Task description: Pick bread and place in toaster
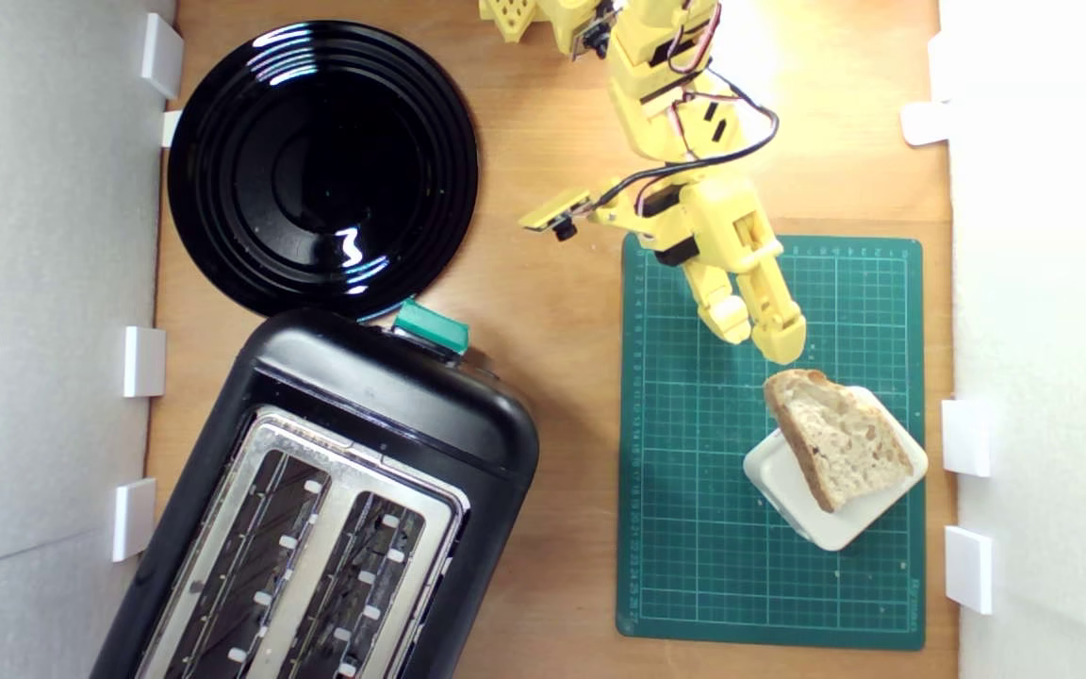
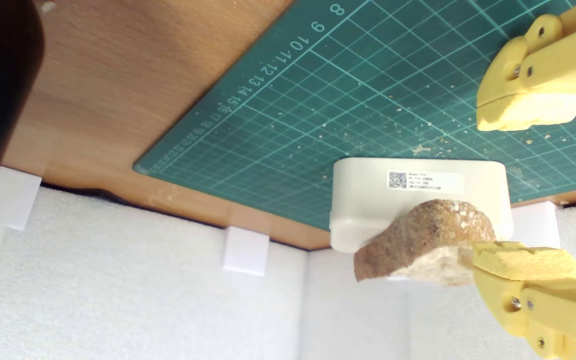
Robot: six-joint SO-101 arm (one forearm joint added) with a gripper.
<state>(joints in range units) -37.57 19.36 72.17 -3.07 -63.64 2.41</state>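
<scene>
Wooden worktop [image 1: 552, 396] carries a green cutting mat [image 1: 694, 528] at the exterior view's right. On the mat sits a white rounded block [image 1: 849, 528], and the bread [image 1: 835, 438] lies on top of it, crust edge overhanging towards the arm. The yellow gripper [image 1: 765, 338] is released, jaws spread, tips just short of the bread; in the wrist view one finger [image 2: 525, 260] appears level with the crust, contact uncertain. Nothing is grasped. The toaster [image 1: 336, 509] stands at the exterior view's lower left, well apart, both slots vacant, green lever knob [image 1: 430, 328] beside the black plate [image 1: 321, 165]. Crumbs are scattered on the mat.
</scene>
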